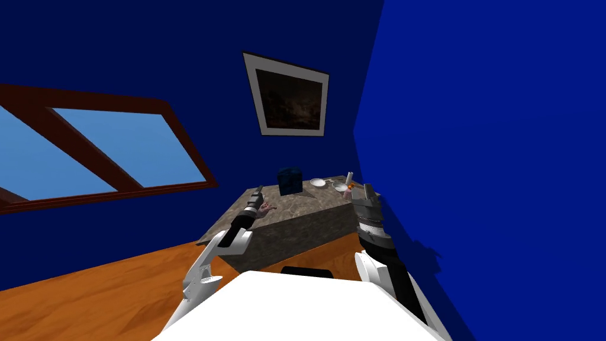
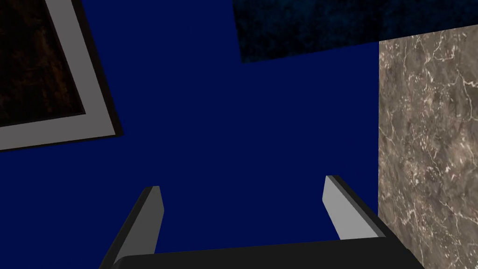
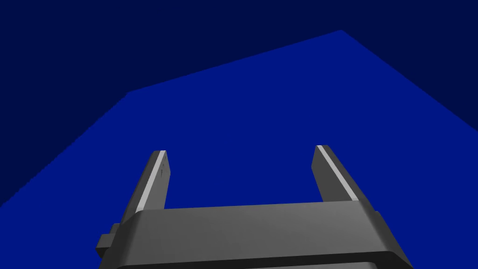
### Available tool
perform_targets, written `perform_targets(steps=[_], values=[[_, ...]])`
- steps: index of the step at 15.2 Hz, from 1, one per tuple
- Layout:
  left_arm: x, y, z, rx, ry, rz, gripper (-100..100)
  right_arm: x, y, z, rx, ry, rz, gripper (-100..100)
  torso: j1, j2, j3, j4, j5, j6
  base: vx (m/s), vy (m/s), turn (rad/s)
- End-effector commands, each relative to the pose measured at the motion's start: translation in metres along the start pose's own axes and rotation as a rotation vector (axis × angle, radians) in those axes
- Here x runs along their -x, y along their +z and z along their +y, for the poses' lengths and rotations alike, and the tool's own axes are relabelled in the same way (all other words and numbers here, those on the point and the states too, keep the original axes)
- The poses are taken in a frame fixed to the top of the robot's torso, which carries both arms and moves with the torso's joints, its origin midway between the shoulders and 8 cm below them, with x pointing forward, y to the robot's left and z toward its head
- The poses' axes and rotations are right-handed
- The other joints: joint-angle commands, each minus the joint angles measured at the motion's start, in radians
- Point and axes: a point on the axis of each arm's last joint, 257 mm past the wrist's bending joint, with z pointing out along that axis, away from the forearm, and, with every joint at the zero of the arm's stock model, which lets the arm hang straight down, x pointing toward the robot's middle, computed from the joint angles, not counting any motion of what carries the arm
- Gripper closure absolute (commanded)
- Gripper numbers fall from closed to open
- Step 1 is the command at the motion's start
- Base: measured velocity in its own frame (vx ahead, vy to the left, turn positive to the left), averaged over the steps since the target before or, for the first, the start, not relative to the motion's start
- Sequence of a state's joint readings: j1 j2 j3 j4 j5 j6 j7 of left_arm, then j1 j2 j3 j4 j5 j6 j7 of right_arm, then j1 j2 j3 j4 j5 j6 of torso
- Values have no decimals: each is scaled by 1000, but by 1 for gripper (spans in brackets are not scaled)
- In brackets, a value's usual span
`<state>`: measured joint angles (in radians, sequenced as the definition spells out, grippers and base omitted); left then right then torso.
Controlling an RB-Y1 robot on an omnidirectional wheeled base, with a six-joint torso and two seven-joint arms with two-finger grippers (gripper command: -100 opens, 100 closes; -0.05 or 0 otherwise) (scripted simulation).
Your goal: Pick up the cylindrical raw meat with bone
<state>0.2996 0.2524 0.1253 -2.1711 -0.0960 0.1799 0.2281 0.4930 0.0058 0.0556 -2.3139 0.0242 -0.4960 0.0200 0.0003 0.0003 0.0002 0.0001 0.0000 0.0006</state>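
Left hand (image 2: 242,184) gapes empty beside the marbled counter (image 2: 425,140); head view shows raw meat (image 1: 267,207) near that hand.

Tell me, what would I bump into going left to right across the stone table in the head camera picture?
Going across: left end effector → pinkish meat with bone → dark blue box → white bowl → second white bowl → small white cylinder → right end effector.
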Motion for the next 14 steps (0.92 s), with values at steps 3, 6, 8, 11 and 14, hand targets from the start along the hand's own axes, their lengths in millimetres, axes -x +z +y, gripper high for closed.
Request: perform_targets(steps=[3, 6, 8, 11, 14], values=[[21, 8, 11, 59, 16, -52, -100, 0, 0, 0, 0, 0, 0, 0, 0, 0, 0, 0, 0, -1, -10, 2, -161], [24, 7, 24, 107, 16, -65, -100, 0, 0, 0, 0, 0, 0, 0, 0, 0, 0, 0, 0, -1, -10, 5, -84], [38, 12, 29, 137, 21, -100, -100, 0, 0, 0, 0, 0, 0, 0, 0, 0, 0, 0, 0, 0, -8, 0, -202], [53, 15, 35, 174, 23, -140, -100, 0, 0, 0, 0, 0, 0, 0, 0, 0, 0, 0, 0, -1, -7, 4, -71], [69, 16, 44, 222, 21, -187, -100, 0, 0, 0, 0, 0, 0, 0, 0, 0, 0, 0, 0, -1, -10, 4, -173]])
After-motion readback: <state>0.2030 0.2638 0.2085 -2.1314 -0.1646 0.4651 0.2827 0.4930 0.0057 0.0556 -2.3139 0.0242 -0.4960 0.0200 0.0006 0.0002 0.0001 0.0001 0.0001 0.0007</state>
